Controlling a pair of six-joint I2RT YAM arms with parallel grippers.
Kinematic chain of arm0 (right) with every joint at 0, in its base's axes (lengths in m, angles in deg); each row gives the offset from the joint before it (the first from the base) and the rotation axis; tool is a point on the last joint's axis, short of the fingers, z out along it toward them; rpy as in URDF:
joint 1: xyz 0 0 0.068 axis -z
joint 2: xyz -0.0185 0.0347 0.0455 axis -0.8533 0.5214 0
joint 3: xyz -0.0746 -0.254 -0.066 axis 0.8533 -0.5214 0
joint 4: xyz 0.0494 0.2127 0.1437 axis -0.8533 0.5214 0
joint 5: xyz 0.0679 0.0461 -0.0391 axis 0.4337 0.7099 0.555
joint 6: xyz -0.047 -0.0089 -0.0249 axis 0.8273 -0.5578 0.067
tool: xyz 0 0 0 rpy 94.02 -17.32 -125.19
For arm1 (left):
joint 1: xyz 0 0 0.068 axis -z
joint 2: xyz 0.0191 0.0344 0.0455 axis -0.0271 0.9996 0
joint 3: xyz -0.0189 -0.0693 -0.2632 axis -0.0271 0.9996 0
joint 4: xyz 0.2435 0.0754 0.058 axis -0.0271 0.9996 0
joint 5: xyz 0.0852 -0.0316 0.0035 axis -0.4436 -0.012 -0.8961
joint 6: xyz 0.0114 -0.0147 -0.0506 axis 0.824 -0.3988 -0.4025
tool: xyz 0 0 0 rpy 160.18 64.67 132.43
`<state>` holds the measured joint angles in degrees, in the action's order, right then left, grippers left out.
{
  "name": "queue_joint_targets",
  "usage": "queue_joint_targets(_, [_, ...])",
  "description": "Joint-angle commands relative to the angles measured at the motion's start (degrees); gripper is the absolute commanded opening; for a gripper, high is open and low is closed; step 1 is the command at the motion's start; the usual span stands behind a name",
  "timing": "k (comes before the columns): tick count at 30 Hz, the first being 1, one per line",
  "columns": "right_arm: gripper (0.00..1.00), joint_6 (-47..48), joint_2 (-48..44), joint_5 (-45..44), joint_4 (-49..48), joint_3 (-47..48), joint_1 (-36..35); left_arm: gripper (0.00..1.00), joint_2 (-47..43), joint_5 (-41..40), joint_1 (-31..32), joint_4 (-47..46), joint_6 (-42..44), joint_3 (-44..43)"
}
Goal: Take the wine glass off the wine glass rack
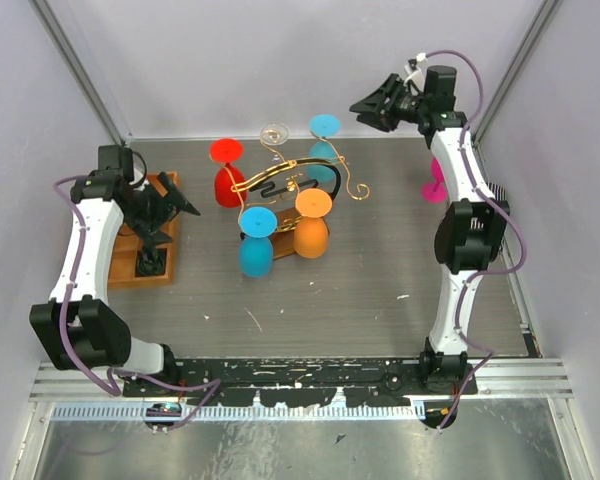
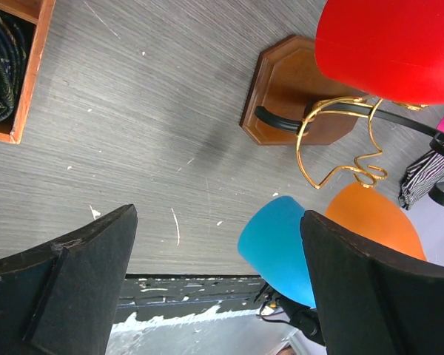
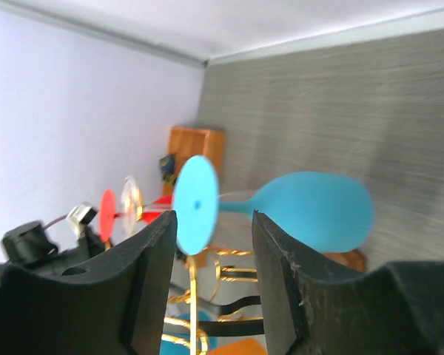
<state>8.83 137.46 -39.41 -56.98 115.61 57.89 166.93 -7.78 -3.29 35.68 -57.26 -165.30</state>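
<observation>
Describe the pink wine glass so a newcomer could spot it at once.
Start at the gold wire rack in the middle of the table, then look right to the right arm. The pink wine glass peeks out from behind that arm. It alone is pink and sits apart from the rack.

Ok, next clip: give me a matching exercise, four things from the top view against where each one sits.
Things:
1. red glass
2. pink glass
3. orange glass
4. tray

Places:
A. off the rack, beside the right arm
B. on the rack, near right
C. under the left arm
D. on the rack, back left

Pairs: 1-D, 2-A, 3-B, 4-C
</observation>
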Motion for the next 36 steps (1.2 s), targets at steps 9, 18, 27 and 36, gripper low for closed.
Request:
queue_joint_targets(9, [0.48,-4.41,-0.59,6.22,-3.14,1.21,-3.52,0.98,-2.80,1.61,-0.17,1.45,0.27,-1.37])
queue_joint_targets(18, [0.48,-1.53,-1.48,4.20,-0.31,0.89,-2.96,0.98,-3.25,1.76,-0.17,1.93,0.67,-1.85])
queue_joint_targets(27, [0.48,0.74,0.48,3.86,2.64,1.39,-3.51,0.98,-2.88,2.56,-0.21,0.78,-0.11,-0.48])
queue_joint_targets(36, [0.43,-0.09,4.07,4.56,2.81,4.98,-5.30,0.98,-2.49,1.79,-0.18,0.61,0.59,0.26])
